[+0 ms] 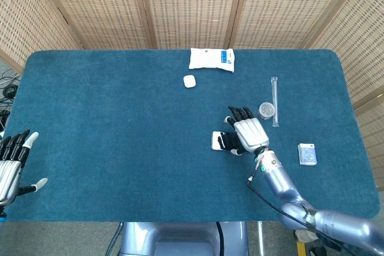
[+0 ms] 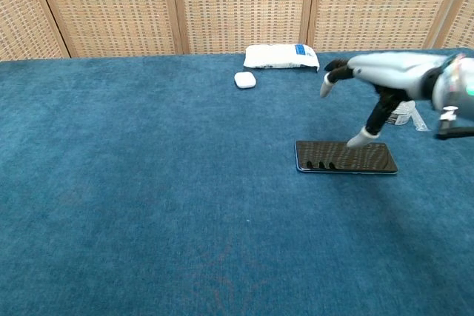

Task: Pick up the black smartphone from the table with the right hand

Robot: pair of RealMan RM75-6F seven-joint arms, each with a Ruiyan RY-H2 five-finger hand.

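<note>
The black smartphone [image 2: 341, 159] lies flat on the blue table cloth, right of centre. In the head view only its glare-lit left end [image 1: 218, 140] shows, because my right hand [image 1: 248, 132] hovers over the rest. From the chest view that right hand [image 2: 381, 73] is above the phone with fingers spread, holding nothing. Its thumb tip [image 2: 361, 138] points down at the phone's far edge; I cannot tell if it touches. My left hand [image 1: 12, 163] stays at the table's near left edge, fingers apart and empty.
A white pouch [image 1: 211, 59] and a small white case [image 1: 189, 81] lie at the back. Right of the phone are a small round jar [image 1: 266, 110], a clear tube [image 1: 275, 97] and a small blue-and-white box [image 1: 307, 154].
</note>
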